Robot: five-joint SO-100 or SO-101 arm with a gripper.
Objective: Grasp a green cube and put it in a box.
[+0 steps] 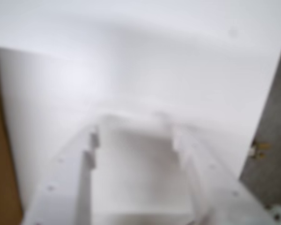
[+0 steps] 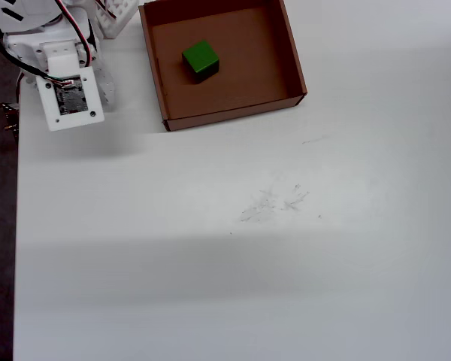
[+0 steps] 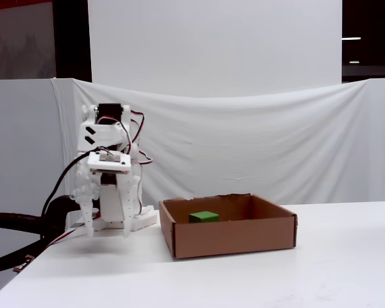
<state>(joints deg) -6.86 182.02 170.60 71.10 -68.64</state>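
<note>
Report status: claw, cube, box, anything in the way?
Claw empty, fingers apart, hanging beside the box. Green cube resting inside the box. Nothing in the way.

One green cube (image 2: 201, 59), one box (image 2: 228, 113), one arm (image 3: 108, 186)

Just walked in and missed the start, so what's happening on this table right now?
A small white robot arm sits at the table's edge, folded back beside a shallow brown cardboard box. A green cube already lies inside the box, on its floor and clear of the walls. The gripper points down over bare table next to the box, with its fingers apart and nothing between them in the wrist view. Nothing is being held, so the cube looks delivered.
</note>
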